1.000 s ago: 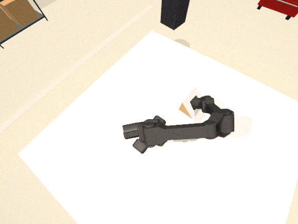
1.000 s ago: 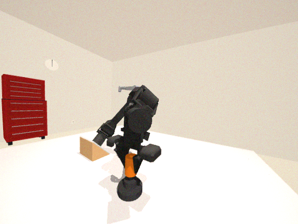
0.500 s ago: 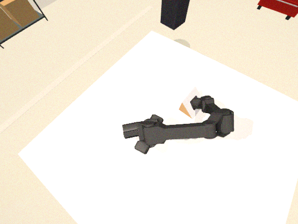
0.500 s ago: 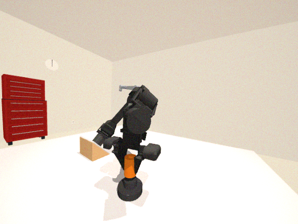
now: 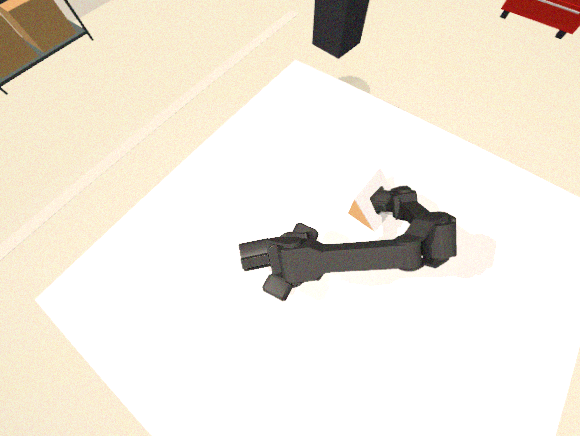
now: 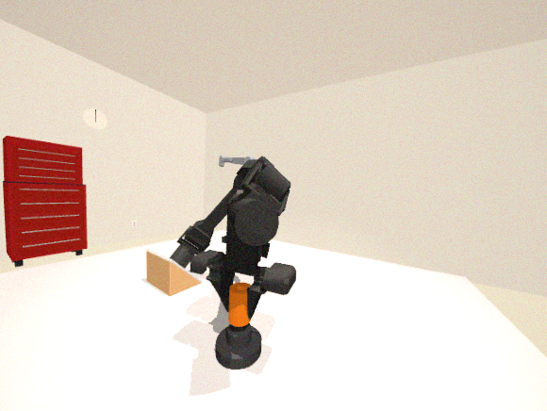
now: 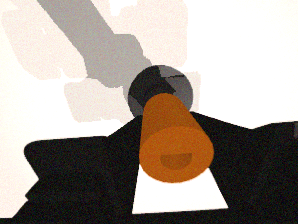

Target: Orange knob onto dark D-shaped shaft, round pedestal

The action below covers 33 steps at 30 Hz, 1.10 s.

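The orange knob (image 6: 239, 306) (image 7: 176, 152) stands roughly upright between the fingers of my gripper (image 6: 240, 312) (image 7: 164, 118), which is shut on it. The round dark pedestal (image 6: 238, 351) (image 7: 184, 96) is directly below, with a narrower raised middle. The knob's lower end is at the top of that raised middle, with a thin dark band showing beneath it. The wrist view shows a dark half-round recess in the knob's upper face. The shaft's flat side is hidden, and I cannot tell how far the shaft is inside the knob. The top view shows neither knob nor pedestal; the arm covers them.
A tan wedge-shaped block (image 5: 359, 216) (image 6: 159, 273) is on the white table (image 5: 225, 350) (image 6: 377, 339), beside the lower part of the arm. A red tool cabinet (image 6: 47, 203) and a dark pillar (image 5: 337, 25) are beyond the table.
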### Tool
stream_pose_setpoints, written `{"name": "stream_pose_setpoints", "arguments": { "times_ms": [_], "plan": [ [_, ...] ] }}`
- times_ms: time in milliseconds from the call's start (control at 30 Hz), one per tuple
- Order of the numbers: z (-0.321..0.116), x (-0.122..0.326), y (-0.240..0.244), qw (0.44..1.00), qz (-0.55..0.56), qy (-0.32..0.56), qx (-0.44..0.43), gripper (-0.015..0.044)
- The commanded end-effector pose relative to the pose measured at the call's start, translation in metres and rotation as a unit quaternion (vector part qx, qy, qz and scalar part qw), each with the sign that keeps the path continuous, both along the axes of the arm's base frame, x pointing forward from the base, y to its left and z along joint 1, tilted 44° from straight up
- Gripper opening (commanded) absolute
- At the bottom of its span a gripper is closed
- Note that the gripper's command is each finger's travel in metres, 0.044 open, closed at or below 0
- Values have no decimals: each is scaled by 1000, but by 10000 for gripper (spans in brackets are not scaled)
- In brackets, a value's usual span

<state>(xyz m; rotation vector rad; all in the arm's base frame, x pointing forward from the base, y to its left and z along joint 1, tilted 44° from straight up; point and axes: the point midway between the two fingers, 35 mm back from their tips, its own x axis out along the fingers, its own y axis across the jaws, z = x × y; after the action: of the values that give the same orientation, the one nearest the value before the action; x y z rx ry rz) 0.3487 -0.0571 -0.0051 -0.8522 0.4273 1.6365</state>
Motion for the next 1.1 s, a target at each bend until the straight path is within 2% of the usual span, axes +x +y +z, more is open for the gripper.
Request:
{"name": "stream_pose_setpoints", "arguments": {
  "times_ms": [0, 367, 600, 1067],
  "plan": [
    [-1, 1, 1, 1000, 0, -1, 0, 0],
    [3, 2, -3, 1000, 4, -4, 0, 0],
    [2, 2, -5, 994, 76, -73, 5, 0],
    [1, 0, -2, 994, 76, -73, 5, 0]
  ]
}}
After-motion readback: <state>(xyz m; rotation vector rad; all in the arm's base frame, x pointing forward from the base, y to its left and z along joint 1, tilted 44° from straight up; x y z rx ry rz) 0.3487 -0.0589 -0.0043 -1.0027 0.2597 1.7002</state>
